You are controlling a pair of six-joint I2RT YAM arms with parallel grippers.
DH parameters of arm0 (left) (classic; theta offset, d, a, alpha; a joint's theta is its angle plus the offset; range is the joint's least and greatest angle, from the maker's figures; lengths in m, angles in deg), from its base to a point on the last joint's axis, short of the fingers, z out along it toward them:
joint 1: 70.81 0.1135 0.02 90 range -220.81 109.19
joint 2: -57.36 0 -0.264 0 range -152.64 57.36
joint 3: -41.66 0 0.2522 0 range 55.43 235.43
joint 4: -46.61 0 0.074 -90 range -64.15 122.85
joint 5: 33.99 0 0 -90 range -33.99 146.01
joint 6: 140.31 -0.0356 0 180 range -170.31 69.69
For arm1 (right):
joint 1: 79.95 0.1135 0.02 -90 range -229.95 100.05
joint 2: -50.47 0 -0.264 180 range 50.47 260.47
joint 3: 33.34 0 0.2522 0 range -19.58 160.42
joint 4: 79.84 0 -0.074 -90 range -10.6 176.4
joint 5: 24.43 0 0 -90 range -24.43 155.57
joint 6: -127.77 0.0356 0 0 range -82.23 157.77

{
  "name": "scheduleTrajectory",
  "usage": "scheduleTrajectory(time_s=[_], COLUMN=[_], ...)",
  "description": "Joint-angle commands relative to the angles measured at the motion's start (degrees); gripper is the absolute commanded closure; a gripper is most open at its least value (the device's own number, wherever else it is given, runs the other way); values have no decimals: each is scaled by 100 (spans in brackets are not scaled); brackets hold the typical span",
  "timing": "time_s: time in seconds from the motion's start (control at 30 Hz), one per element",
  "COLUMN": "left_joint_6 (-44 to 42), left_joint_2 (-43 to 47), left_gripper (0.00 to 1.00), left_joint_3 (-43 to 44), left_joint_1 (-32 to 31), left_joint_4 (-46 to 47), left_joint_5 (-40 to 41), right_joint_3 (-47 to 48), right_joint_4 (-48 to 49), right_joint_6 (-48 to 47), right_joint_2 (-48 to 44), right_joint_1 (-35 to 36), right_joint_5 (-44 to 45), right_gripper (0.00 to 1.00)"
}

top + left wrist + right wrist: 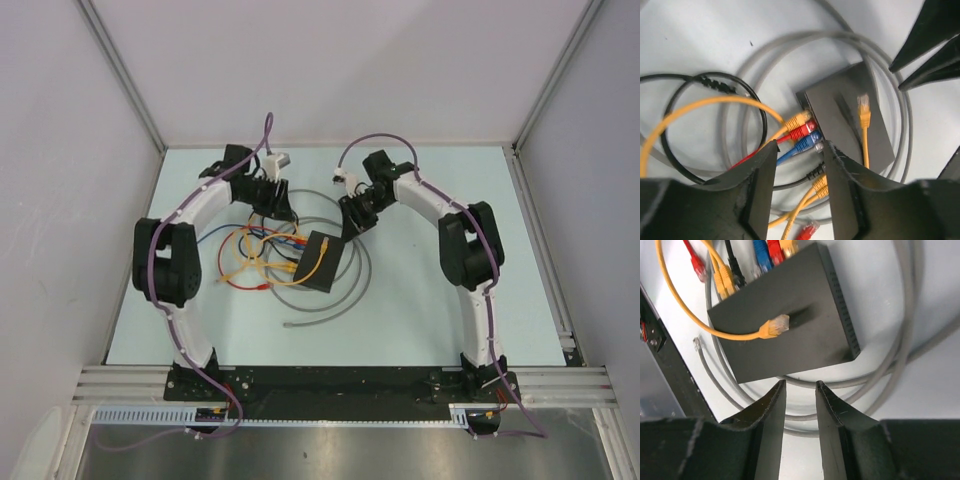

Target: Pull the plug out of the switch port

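Note:
The black switch (pixel 322 260) lies flat mid-table with several plugs in its left edge. In the left wrist view they are a yellow plug (pixel 799 120), a red plug (pixel 802 131), a blue plug (pixel 808 142), a clear grey plug (pixel 818 147), a black plug (pixel 816 173) and two yellow plugs (pixel 820 185), all at the switch (pixel 845 107). My left gripper (pixel 800 150) is open above and behind the blue and grey plugs, holding nothing. My right gripper (pixel 800 385) is open and empty, close to the opposite side of the switch (pixel 785 315).
A loose yellow plug (pixel 774 326) rests on top of the switch. A loose red plug (pixel 808 231) and a loose grey plug (pixel 697 344) lie on the table. Grey cable loops (pixel 352 292) circle the switch; a black cable coil (pixel 715 85) lies left.

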Motion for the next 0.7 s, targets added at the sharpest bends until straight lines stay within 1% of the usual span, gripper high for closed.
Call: scheduleTrajectory(time_s=[0.0, 0.07, 0.17, 0.33, 0.4, 0.5, 0.57, 0.6, 0.63, 0.67], left_joint_6=[-139, -16, -6, 11, 46, 178, 240, 257, 275, 345], left_joint_2=[711, 844, 835, 739, 616, 571, 563, 528, 484, 458], left_gripper=[54, 58, 60, 62, 62, 63, 63, 64, 63, 64], left_joint_3=[-946, -1420, -1703, -1976, -2003, -2108, -2170, -2179, -2187, -2188], left_joint_1=[18, -9, -166, -500, -641, -790, -852, -913, -940, -975], left_joint_4=[343, 450, 433, 670, 705, 889, 1012, 1030, 1057, 1118], left_joint_5=[-399, -574, -645, -645, -636, -636, -636, -636, -628, -627], right_joint_3=[145, 145, 145, 171, 180, 172, 119, 75, 23, -82], right_joint_4=[-248, -143, 42, 156, 165, 139, 113, 130, 165, 191], right_joint_6=[-69, 54, 344, 565, 609, 661, 749, 819, 898, 1003], right_joint_2=[198, 312, 426, 602, 664, 690, 629, 542, 489, 453], right_joint_1=[148, 192, 184, 184, 193, 175, 149, 123, 114, 96], right_joint_5=[-267, -232, -205, 111, 427, 743, 822, 910, 1007, 1008], right_gripper=[65, 65, 65, 65, 69, 70, 68, 66, 57, 55])
